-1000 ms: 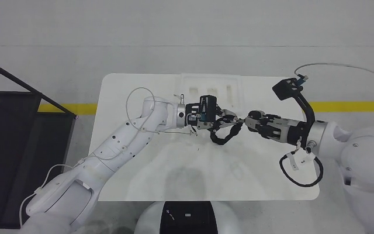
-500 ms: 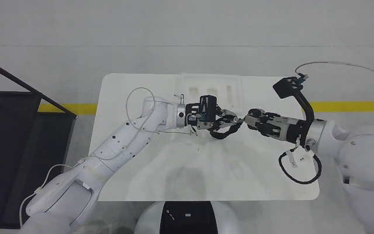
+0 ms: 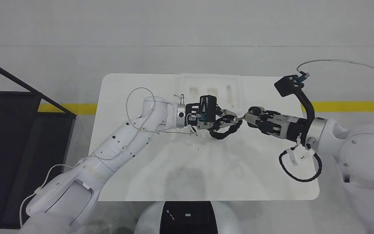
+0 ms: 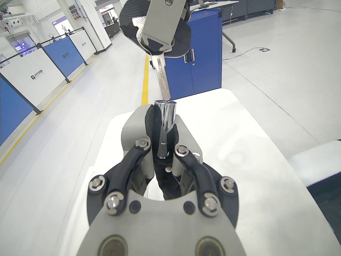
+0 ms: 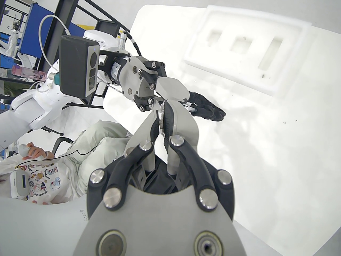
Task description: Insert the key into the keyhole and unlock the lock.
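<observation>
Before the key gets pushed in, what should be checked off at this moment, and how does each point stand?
1. Left hand shut on the lock: ok.
2. Right hand shut on the key: ok.
3. Key tip at the lock's keyhole end: ok, it is right at the end face.
4. Tip seated in the slot: cannot tell, the slot is hidden.
5. Blade in line with the lock's body: cannot tell; it seems to lean slightly in the left wrist view.
</observation>
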You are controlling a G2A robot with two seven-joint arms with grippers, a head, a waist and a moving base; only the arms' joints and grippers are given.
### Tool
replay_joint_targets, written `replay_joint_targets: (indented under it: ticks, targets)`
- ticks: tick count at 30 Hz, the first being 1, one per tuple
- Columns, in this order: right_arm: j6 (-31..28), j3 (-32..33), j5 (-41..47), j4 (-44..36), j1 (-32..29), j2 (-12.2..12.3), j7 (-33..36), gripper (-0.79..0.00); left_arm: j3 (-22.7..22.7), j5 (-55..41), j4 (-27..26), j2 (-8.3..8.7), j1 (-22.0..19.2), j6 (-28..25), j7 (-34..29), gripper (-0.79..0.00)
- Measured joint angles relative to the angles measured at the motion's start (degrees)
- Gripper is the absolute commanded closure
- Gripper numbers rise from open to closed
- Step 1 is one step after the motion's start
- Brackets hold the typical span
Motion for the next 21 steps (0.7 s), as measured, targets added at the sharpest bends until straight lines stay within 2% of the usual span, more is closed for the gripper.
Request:
replay_joint_targets:
  ticks: [21]
  targets:
    - [-0.2,-2.4,0.1,0.7,1.0,0.4,-0.4,0.0,0.0,0.0,0.0,0.0,0.0,0.0,0.0,0.0]
